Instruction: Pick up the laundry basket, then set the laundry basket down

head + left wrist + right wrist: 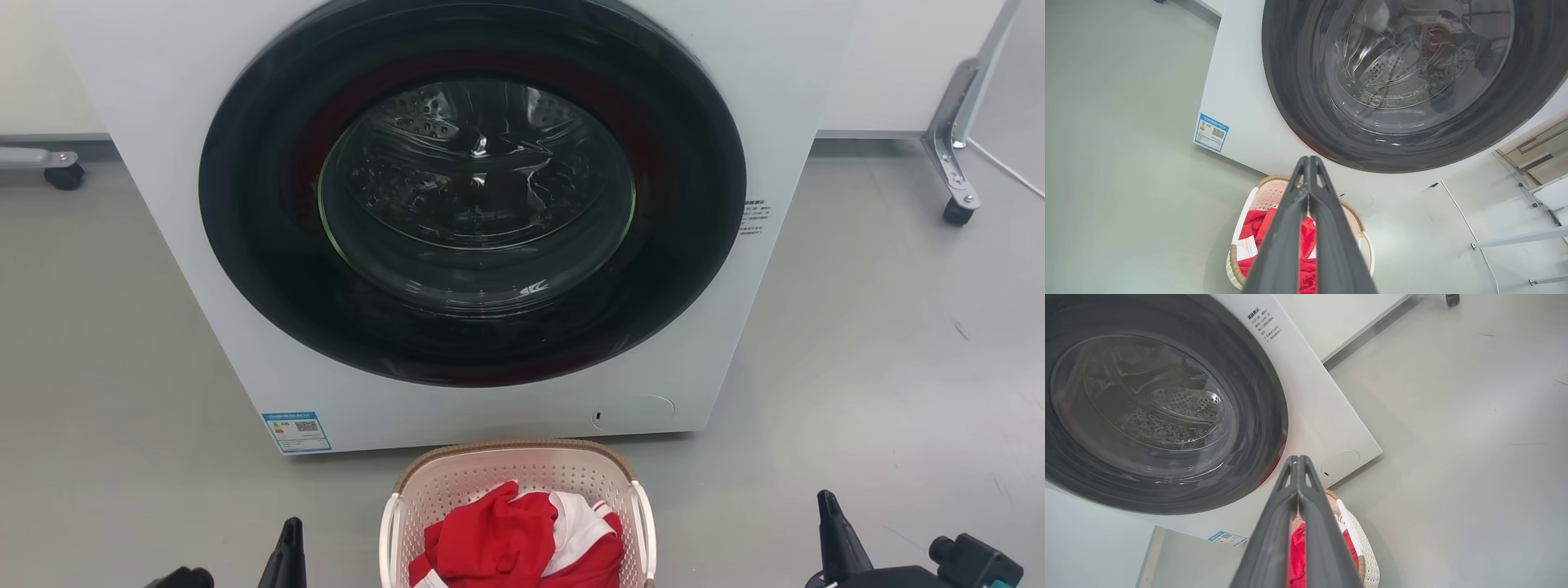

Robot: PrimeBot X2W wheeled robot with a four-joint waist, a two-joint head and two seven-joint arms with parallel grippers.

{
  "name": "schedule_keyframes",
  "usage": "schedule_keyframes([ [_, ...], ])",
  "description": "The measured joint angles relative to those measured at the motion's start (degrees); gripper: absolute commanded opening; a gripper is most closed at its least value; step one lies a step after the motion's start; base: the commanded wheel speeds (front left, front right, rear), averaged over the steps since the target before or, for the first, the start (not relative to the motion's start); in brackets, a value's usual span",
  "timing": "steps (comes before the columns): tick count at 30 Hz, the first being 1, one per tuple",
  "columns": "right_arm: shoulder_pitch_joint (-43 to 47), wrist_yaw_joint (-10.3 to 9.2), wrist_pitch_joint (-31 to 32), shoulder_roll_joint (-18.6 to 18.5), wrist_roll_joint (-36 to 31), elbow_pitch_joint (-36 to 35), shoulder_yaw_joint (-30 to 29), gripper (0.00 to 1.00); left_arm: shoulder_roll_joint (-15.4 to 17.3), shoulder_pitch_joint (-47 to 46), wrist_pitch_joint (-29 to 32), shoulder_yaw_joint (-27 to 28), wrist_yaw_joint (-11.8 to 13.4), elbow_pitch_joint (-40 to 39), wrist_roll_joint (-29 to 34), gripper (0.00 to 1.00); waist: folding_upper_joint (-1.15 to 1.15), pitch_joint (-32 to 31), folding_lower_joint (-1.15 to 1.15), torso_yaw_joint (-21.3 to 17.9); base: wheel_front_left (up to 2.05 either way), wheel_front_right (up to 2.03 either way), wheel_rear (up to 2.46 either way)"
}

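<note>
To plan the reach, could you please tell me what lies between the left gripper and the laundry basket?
Only bare grey floor, seen in the head view, separates the left gripper from the laundry basket.

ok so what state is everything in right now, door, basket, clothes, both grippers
washing machine door, shut
laundry basket, upright on the floor, not gripped
red and white clothes, heaped inside the basket
left gripper, shut, empty
right gripper, shut, empty
</note>
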Motion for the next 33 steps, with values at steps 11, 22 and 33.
schedule_keyframes([
  [11, -1.2, 2.00, 2.9, 0.5, 9.6, 0.4, -3.7, 0.00, -0.6, -1.5, 3.0, 2.7, -2.0, 0.5, -10.1, 0.00, 0.00, 0.1, 0.00, -0.2, 0.00, 0.00, 0.00],
  [22, -2.4, 3.57, 5.4, 0.8, 18.3, 0.8, -7.0, 0.00, -1.0, -3.3, 5.3, 5.3, -4.0, 1.2, -18.9, 0.00, 0.00, 0.3, 0.00, -0.3, 0.00, 0.00, 0.00],
  [33, -3.1, 5.28, 7.6, 1.2, 26.4, 1.3, -10.0, 0.00, -1.4, -4.7, 7.6, 7.5, -5.5, 1.6, -27.6, 0.00, 0.00, 0.4, 0.00, -0.5, 0.00, 0.00, 0.00],
])
